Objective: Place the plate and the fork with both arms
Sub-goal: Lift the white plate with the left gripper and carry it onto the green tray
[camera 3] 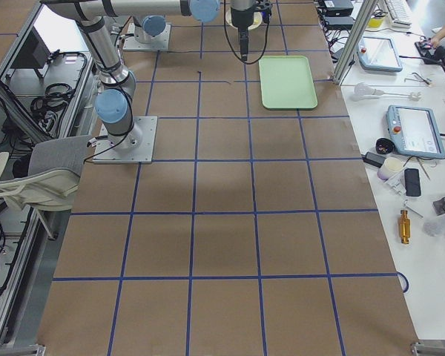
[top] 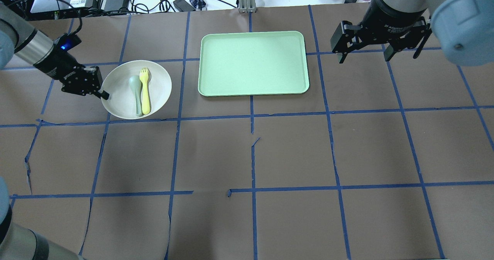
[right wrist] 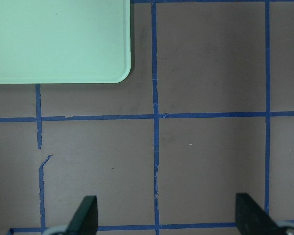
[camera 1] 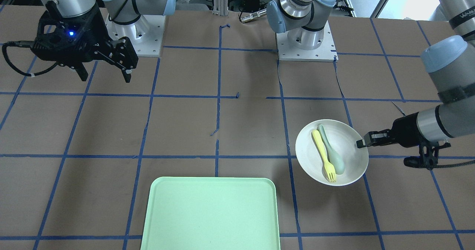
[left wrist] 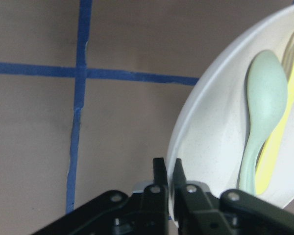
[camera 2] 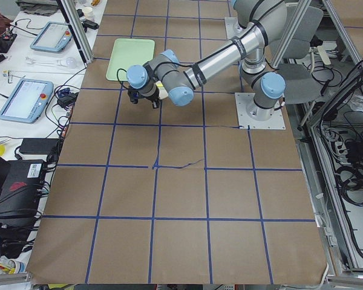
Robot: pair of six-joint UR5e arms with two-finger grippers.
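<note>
The off-white plate [top: 159, 83] is at the table's left side, on the right in the front view [camera 1: 308, 154]. The yellow fork [top: 145, 92] and a grey-green spoon [top: 135, 90] lie side by side in it. My left gripper [top: 102, 94] is shut on the plate's rim on the side away from the tray. The left wrist view shows its fingers [left wrist: 159, 177] pinching the rim [left wrist: 186, 127]. The plate is lifted. My right gripper [top: 364, 57] is open and empty, hovering above the table right of the tray, left of it in the front view [camera 1: 105, 77].
A mint-green rectangular tray [top: 252, 63] lies at the far middle of the table, right of the plate. Its corner shows in the right wrist view [right wrist: 54, 39]. Brown paper with blue tape lines covers the table. Cables and devices lie beyond the far edge.
</note>
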